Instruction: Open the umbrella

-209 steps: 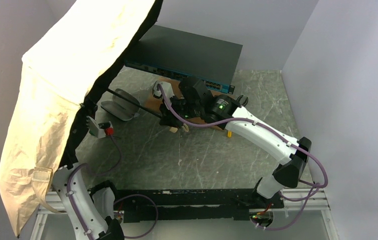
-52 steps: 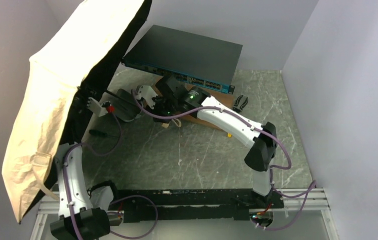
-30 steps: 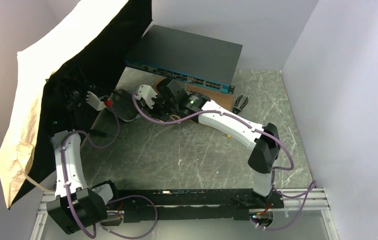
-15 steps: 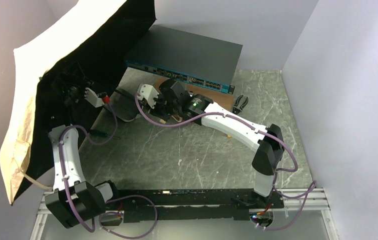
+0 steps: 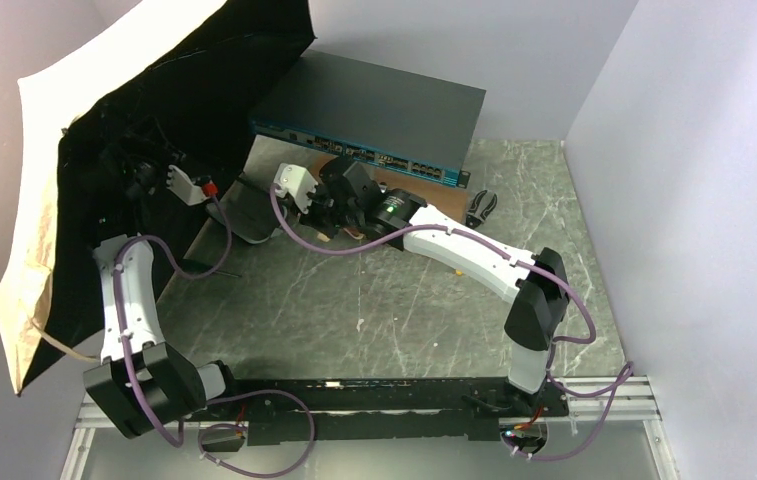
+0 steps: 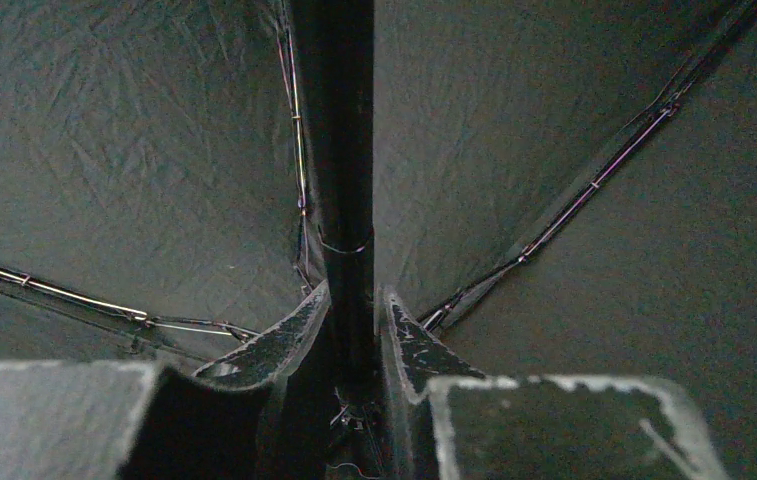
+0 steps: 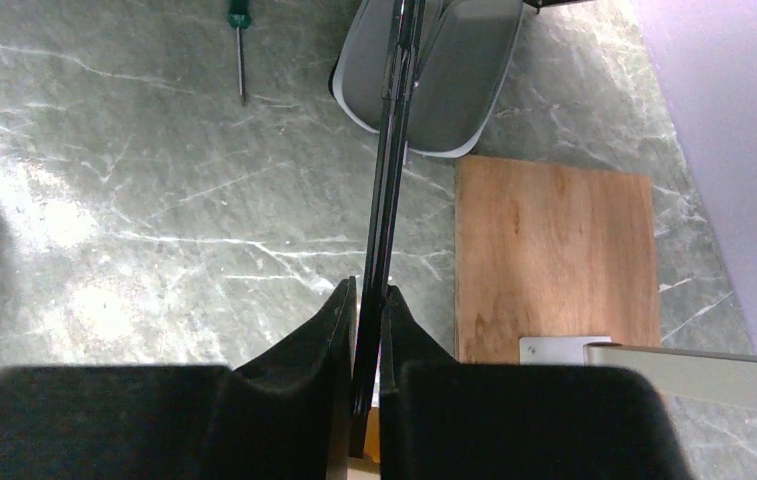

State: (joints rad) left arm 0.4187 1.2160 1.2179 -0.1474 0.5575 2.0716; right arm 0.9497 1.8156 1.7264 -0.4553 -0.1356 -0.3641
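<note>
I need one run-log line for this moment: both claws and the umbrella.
left claw: around umbrella shaft under canopy, grip unclear | right claw: shut on umbrella shaft | canopy: spread, black underside showing

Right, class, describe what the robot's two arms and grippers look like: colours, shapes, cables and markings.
Left arm and right arm: white shell links, chunky black joint housings, purple cables looping alongside. A green light glows near the right wrist. The left gripper and right gripper have dark, tapered fingers.
</note>
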